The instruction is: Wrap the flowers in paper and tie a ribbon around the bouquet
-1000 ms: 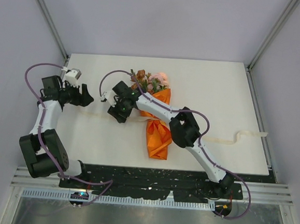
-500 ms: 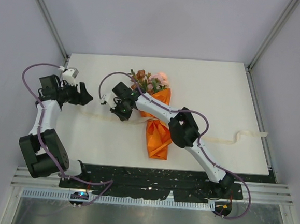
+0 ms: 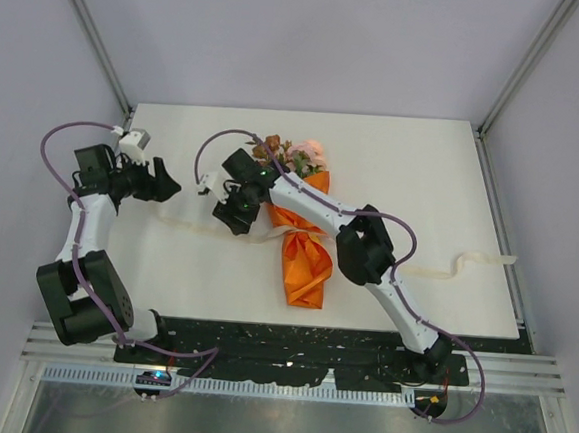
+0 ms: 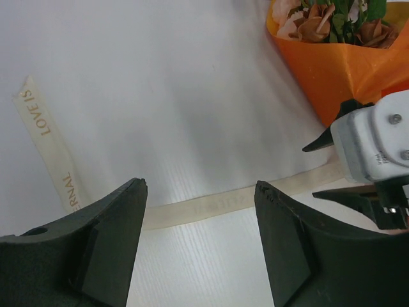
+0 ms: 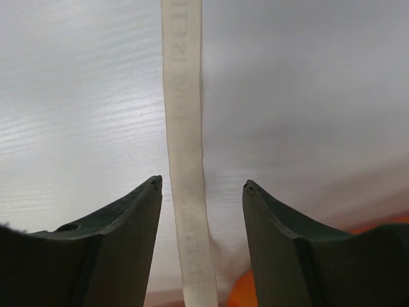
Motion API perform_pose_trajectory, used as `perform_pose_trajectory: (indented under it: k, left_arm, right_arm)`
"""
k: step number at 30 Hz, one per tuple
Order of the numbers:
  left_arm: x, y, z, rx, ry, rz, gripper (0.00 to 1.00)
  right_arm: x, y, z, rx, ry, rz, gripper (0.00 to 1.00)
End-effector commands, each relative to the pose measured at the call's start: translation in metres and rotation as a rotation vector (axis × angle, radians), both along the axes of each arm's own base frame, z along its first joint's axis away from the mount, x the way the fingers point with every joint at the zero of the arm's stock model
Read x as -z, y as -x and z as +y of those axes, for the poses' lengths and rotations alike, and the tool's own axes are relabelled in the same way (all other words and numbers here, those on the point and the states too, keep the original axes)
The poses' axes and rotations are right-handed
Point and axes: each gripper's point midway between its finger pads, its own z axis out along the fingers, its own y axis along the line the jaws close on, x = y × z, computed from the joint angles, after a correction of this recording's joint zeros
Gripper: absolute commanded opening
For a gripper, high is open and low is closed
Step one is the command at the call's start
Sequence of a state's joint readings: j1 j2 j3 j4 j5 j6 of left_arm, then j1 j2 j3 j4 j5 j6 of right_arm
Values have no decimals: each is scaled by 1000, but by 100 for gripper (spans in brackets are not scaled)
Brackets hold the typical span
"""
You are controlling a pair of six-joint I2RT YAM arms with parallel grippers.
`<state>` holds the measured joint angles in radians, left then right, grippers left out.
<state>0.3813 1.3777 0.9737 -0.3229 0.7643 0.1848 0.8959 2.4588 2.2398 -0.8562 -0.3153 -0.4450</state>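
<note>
The bouquet lies mid-table: an orange paper (image 3: 306, 263) cone with pink and rust-brown flowers (image 3: 292, 158) at its far end. A cream ribbon (image 3: 186, 225) runs across the table and over the cone's waist, out to the right edge. My right gripper (image 3: 231, 218) hovers just left of the cone, open. In the right wrist view the ribbon (image 5: 184, 160) lies flat between the right gripper's (image 5: 202, 181) fingers, untouched, with paper (image 5: 239, 293) at the bottom. My left gripper (image 3: 172, 185) is open farther left. In its view, the left gripper (image 4: 200, 185) stands over the ribbon (image 4: 211, 204), empty.
The ribbon's printed left end (image 4: 38, 115) lies flat on the white table (image 3: 413, 176). Its right end (image 3: 487, 258) curls near the table's right edge. The right gripper's white body (image 4: 377, 153) shows beside the cone (image 4: 345, 64) in the left wrist view. Frame posts stand at the far corners.
The right arm's elbow has swung slightly to the right and its gripper has shifted a little farther away. The left gripper has stayed in place. The bouquet and ribbon lie as before.
</note>
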Motion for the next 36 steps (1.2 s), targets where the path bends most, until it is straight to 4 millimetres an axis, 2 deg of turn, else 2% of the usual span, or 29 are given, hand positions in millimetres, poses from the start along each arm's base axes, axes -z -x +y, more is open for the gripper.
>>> perform_pose_trajectory:
  k: [1, 6, 11, 15, 17, 18, 23, 24, 27, 30, 32, 33, 34, 35, 36]
  left_arm:
    - [-17, -10, 3, -5, 14, -64, 72]
    - [-21, -8, 1, 0, 12, -71, 72]
    - [-27, -6, -1, 4, 16, -80, 72]
    - [-31, -4, -1, -1, 16, -89, 72]
    - [-33, -4, 0, -10, 19, -92, 72]
    - [-35, -5, 0, -11, 24, -94, 72]
    - [-36, -6, 4, -24, 32, -92, 72]
    - [-37, -7, 4, -23, 35, -93, 72]
    - [-34, -5, 2, -17, 47, -85, 72]
    - [-34, -3, 2, -13, 42, -91, 72]
    - [-34, -1, 0, -1, 36, -98, 72]
    - [-32, 1, -2, 8, 37, -98, 72]
    - [-29, 3, -3, 12, 38, -93, 72]
    - [-26, 4, -5, 25, 39, -94, 72]
    - [-23, 5, -5, 40, 30, -96, 72]
  right_arm:
    - [-26, 12, 18, -36, -5, -69, 62]
    - [-8, 9, 18, -14, 16, -66, 66]
    - [16, 4, 17, -17, 59, -70, 63]
    - [37, 8, 5, -41, 132, -53, 55]
    - [50, 15, -4, -66, 177, -20, 44]
    - [54, 19, -9, -76, 199, 1, 41]
    - [56, 28, -21, -113, 245, 35, 30]
    - [56, 29, -23, -120, 253, 38, 26]
    - [56, 30, -25, -124, 263, 37, 5]
    - [54, 29, -25, -114, 252, 32, 5]
    - [39, 25, -21, -100, 195, 27, 5]
    - [19, 16, -14, -79, 131, -13, 5]
    - [10, 17, -10, -70, 91, -6, 5]
    - [-11, 10, -7, -61, 24, -41, 5]
    - [-23, 8, -3, -44, -20, -47, 5]
